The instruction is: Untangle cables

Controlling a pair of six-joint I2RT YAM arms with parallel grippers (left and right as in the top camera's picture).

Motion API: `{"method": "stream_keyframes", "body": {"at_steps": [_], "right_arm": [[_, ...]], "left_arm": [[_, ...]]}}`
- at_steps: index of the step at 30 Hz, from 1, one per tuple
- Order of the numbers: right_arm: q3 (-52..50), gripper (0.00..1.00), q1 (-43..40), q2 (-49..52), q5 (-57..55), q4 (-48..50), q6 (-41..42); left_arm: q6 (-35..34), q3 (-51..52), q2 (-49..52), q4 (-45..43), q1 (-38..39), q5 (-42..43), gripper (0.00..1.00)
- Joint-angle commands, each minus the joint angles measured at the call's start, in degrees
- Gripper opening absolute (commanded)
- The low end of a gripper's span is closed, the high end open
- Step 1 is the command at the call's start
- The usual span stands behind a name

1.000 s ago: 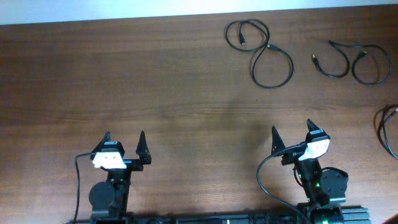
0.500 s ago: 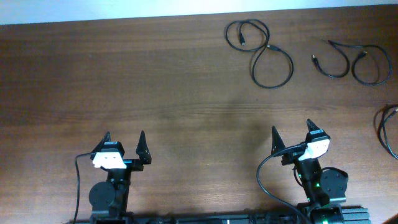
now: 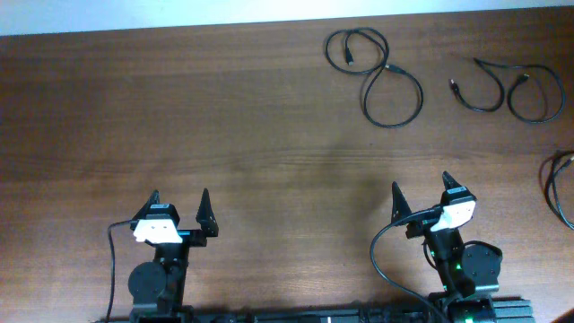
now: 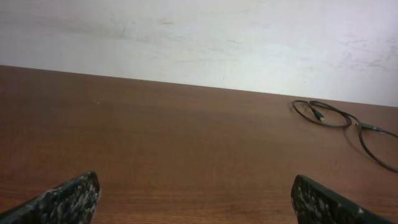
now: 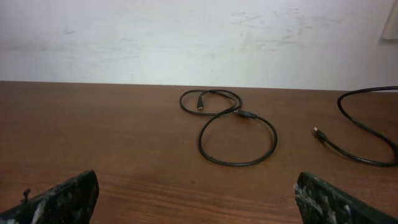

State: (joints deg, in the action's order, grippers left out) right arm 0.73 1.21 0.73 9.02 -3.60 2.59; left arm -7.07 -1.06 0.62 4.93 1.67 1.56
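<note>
Brown wood-grain table (image 3: 224,117) fills the overhead view, with a pale wall behind it in the wrist views. Near the front edge, the left gripper (image 3: 179,194) sits with its jaws spread wide and nothing between them. Further right, the right gripper (image 3: 420,183) is likewise wide open and empty. The cables lie well apart from both, toward the far right of the table: a figure-eight cable (image 3: 387,68), a second looped cable (image 3: 508,91) beside it, and a third cable (image 3: 550,184) cut off by the right edge. None appears to cross another. They look thin, light and limp, likely to slide on the wood, so pinching the cord near a plug end should hold best.
</note>
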Motion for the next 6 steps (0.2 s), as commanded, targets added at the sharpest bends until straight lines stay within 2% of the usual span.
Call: {"method": "stream_keyframes", "body": {"at_steps": [1,6], "right_arm": [[-0.4,0.99,0.3,-0.5,-0.7,-0.2,0.0],[-0.4,0.99,0.3,-0.5,-0.7,-0.3,0.0]], "left_arm": [[0.7,0.3,-0.3,0.1,-0.3,0.4,0.99],[0.7,0.3,-0.3,0.1,-0.3,0.4,0.99]]}}
